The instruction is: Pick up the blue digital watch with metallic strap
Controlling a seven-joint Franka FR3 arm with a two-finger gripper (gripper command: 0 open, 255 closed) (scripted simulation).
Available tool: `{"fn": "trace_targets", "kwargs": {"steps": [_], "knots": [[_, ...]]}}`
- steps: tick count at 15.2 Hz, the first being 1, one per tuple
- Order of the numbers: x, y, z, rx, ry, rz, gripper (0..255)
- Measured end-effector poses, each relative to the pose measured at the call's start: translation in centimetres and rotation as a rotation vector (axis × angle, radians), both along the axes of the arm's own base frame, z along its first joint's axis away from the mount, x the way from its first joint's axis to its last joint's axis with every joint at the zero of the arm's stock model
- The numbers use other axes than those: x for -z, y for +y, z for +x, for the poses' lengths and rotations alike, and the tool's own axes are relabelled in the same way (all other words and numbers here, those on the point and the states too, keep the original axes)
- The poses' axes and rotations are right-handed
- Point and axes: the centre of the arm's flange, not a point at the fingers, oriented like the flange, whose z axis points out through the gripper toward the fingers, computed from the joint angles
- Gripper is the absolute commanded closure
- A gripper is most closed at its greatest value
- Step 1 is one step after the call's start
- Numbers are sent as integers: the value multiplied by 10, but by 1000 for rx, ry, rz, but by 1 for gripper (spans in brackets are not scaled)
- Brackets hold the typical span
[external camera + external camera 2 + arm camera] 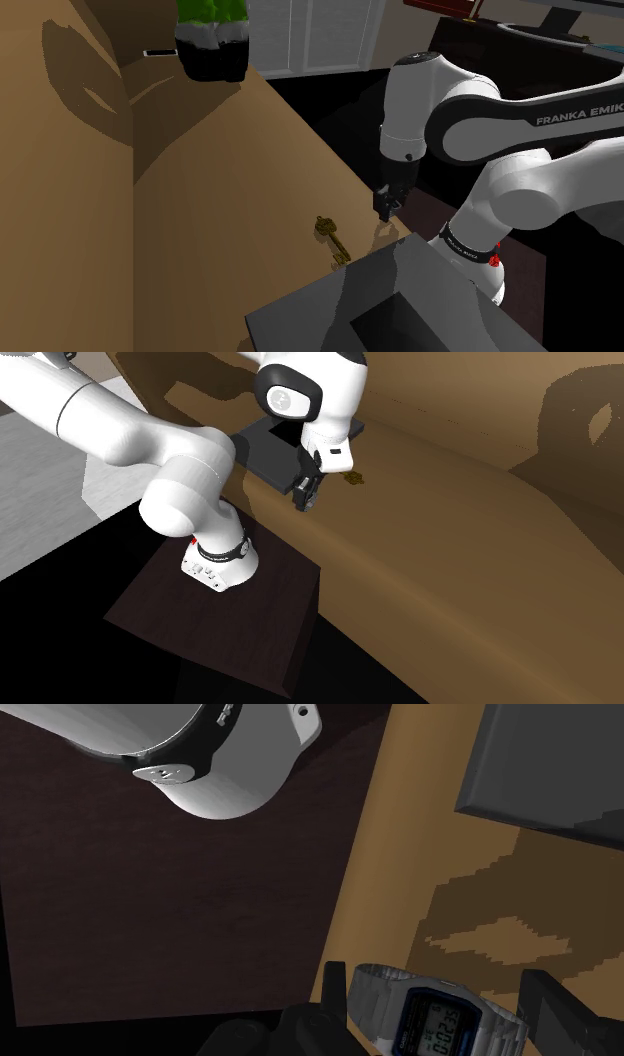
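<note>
Blue-faced watch (440, 1022) with a silver-grey link strap, seen in the wrist view. Its rectangular case has a dark blue bezel, and the pale digital display shows dark digits that we cannot read with confidence. The strap curves away from both sides of the case. We find the watch lying crosswise between the two fingers of the pincer (440, 976), with each end of the strap up against a finger.

The black pincer stands fairly wide, closed only as far as the watch allows, and grips it by the strap. In the shoulder view the pincer (385, 208) hangs just above the near edge of the surface (200, 220) and casts a small shadow beneath itself. In the second exterior view it (306, 502) points downward over the same edge.

The surface is plain tan-brown with broad darker shadows across it. On it we note a small golden key (332, 240), a dark grey slab (400, 300) just beside the pincer, and a black pot with green foliage (212, 35) at the far end. The white arm rises from a dark brown stand (230, 622). Behind the surface stand white panelled doors (310, 35), and a black area borders the stand in the second exterior view.
</note>
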Motion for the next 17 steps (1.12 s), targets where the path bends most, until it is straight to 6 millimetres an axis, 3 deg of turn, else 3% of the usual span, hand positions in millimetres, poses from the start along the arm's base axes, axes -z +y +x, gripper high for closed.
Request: {"fn": "trace_targets", "kwargs": {"steps": [3,17], "knots": [[-6,0,0,0,0,0,255],[-76,0,0,0,1,0,255]]}}
